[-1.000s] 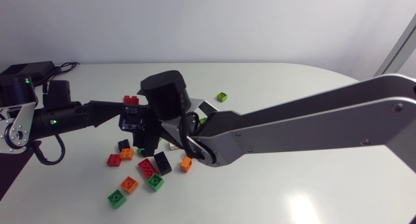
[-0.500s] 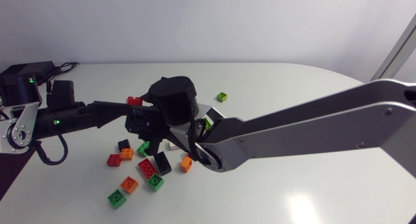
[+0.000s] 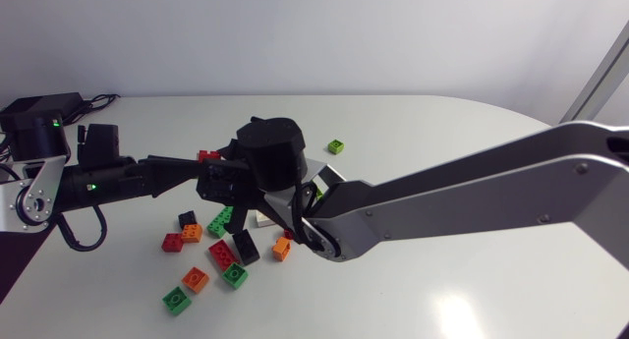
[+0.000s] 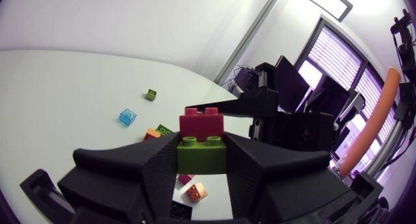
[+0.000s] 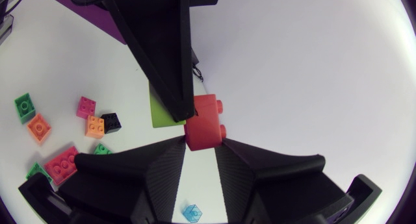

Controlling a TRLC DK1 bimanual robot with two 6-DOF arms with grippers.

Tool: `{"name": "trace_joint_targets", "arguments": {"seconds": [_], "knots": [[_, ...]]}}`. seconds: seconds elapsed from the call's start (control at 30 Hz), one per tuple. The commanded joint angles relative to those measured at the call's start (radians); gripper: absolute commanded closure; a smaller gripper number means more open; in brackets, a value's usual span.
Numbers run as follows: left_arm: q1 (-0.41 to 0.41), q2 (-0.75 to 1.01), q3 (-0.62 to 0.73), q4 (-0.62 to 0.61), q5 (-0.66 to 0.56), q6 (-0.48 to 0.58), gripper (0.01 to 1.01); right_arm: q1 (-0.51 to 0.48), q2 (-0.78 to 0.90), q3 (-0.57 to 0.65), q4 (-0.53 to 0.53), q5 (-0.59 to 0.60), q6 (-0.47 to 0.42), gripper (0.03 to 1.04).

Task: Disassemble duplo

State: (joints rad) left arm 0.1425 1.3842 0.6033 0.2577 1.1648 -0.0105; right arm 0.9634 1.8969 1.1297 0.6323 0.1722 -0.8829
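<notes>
A red brick (image 4: 202, 123) sits stacked on a green brick (image 4: 201, 156), held above the table. My left gripper (image 4: 201, 167) is shut on the green brick from both sides. In the head view the red brick (image 3: 208, 155) shows where the two grippers meet, left gripper (image 3: 201, 177) coming from the left. My right gripper (image 5: 199, 145) reaches across the middle and has both fingers pressed on the red brick (image 5: 205, 123). The green brick (image 5: 162, 110) lies behind one left finger (image 5: 162, 49). In the head view the right gripper (image 3: 234, 180) sits under its black wrist.
Loose bricks lie below the grippers: a red one (image 3: 177, 243), an orange one (image 3: 195, 278), a green one (image 3: 176, 299), a black one (image 3: 246, 246). A lone green brick (image 3: 336, 146) lies farther back. A clear blue brick (image 4: 127, 116) sits apart. A black box (image 3: 39, 108) stands at the back left.
The right gripper's fingers have closed in on the red brick. Both arms have shifted slightly to the right with the stack.
</notes>
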Motion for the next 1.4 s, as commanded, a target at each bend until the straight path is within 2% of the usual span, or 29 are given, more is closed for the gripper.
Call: {"name": "trace_joint_targets", "arguments": {"seconds": [0.0,0.17,1.03,1.17,1.37], "knots": [[-0.024,0.024,0.006,-0.017,0.019,0.014,0.869,0.003,-0.021,-0.013,0.032,-0.01,-0.014,0.8],[-0.034,0.045,0.018,-0.041,0.019,0.03,0.89,0.001,-0.019,-0.01,0.032,-0.01,-0.007,0.83],[-0.05,0.045,0.023,-0.078,0.018,0.064,0.882,-0.051,-0.015,0.059,0.02,0.07,0.056,0.83],[-0.049,0.044,0.023,-0.078,0.018,0.069,0.762,-0.049,-0.013,0.058,0.02,0.07,0.056,0.83],[-0.044,0.042,0.024,-0.078,0.018,0.069,0.643,-0.043,-0.01,0.054,0.02,0.072,0.056,0.83]]}}
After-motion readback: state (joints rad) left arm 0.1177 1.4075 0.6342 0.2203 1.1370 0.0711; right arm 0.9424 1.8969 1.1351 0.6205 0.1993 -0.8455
